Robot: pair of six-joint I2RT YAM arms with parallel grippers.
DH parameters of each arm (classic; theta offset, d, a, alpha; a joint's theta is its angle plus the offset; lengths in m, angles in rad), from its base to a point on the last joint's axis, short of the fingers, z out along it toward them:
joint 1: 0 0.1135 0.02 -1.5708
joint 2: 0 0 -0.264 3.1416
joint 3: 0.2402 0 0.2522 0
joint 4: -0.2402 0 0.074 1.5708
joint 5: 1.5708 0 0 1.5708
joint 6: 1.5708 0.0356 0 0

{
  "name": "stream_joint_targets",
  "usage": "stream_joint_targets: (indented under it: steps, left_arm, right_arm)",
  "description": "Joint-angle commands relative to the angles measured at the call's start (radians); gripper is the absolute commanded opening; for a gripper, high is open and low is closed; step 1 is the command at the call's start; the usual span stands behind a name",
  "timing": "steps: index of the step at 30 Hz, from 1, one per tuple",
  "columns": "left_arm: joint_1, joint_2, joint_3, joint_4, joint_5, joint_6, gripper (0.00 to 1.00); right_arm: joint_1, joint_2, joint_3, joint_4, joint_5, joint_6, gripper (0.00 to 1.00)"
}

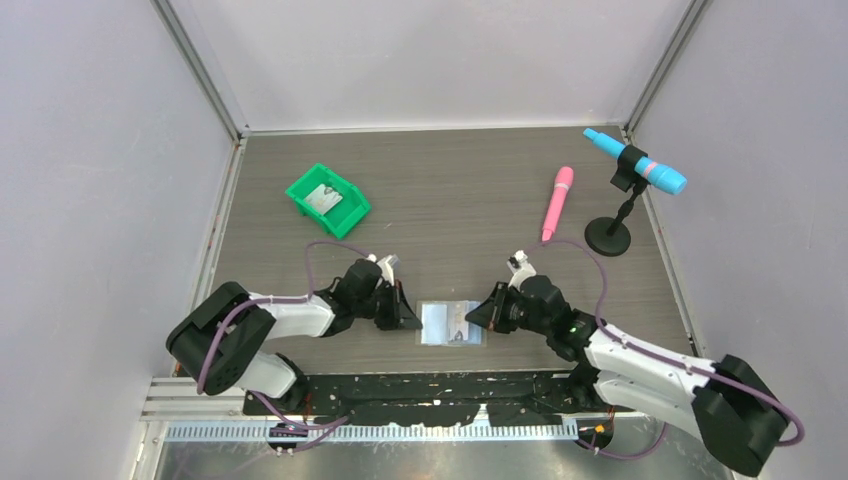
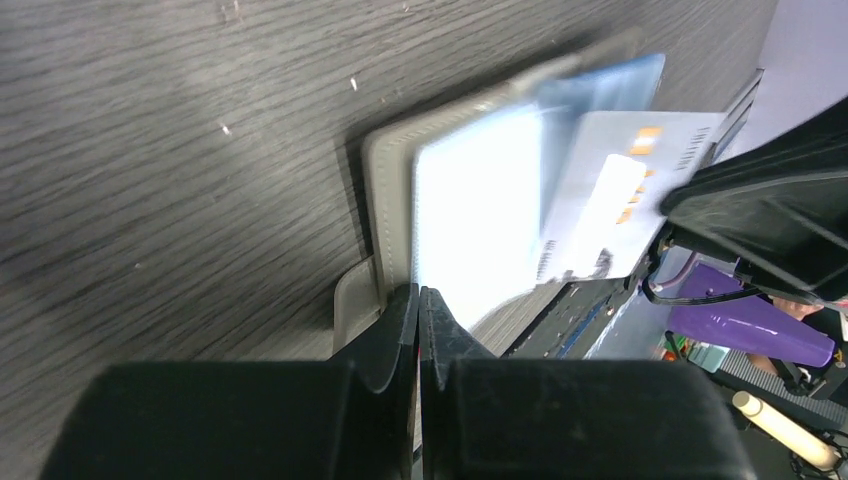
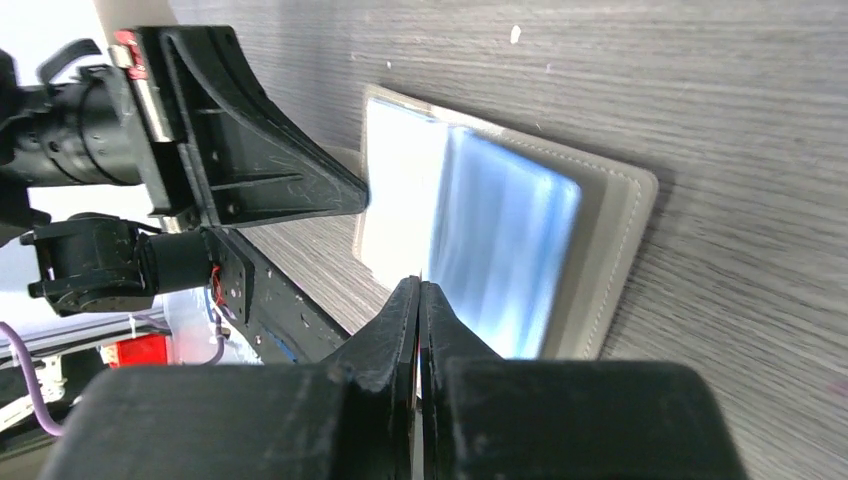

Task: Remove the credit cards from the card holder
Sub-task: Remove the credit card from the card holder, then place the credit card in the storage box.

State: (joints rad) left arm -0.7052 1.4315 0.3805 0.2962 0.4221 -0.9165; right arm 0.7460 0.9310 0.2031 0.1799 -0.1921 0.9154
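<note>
the flat light-blue folding card holder [image 1: 452, 323] lay open and face up on the dark grey wood-grain table [image 1: 460, 190], directly between the two sets of jaws. a pale grey-white plastic credit card [image 2: 600, 165] with small orange marks was held up above the half of the holder farther from the left jaws, one end gripped in the right jaws.

the left gripper [image 2: 418, 295] was pressed fully together, its tips at the holder's nearest edge, just beside a small grey tab [image 2: 352, 300]. the right gripper [image 3: 418, 288] was closed just as tight, its tips over the blue inner face of the half nearest it. the wrist views were blurred and washed with glare, so i could not tell whether the left pair had nipped a thin edge.

well beyond the left jaws sat a small green plastic bin [image 1: 350, 215] with a pale flat piece [image 1: 323, 197] inside. well beyond the right jaws lay a slim pink stick [image 1: 557, 203], and near it stood a black stand [image 1: 609, 238] clamping a tilted blue cylinder [image 1: 612, 147].
</note>
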Motion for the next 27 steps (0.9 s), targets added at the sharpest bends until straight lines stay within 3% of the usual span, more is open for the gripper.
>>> stream_joint_targets:
  steps: [1,10,14,20,27]
  left_arm:
    - [-0.004,-0.053,-0.017,-0.103,-0.035,0.038,0.05]
    - [-0.007,-0.260,0.088,-0.304,-0.017,0.119,0.31]
    - [-0.007,-0.385,0.171,-0.446,-0.013,0.191,0.45]
    - [-0.007,-0.510,0.285,-0.598,0.066,0.299,0.47]
    - [-0.007,-0.535,0.378,-0.713,0.213,0.378,0.47]
  right_arm:
    - [-0.027,-0.132,0.086,-0.152,0.047,-0.088,0.05]
    - [-0.048,-0.223,0.208,-0.362,0.006,-0.254,0.05]
    - [-0.048,-0.213,0.243,-0.352,-0.178,-0.347,0.05]
    - [-0.047,-0.189,0.267,-0.322,-0.415,-0.422,0.05]
    - [-0.042,-0.208,0.220,-0.170,-0.580,-0.370,0.05]
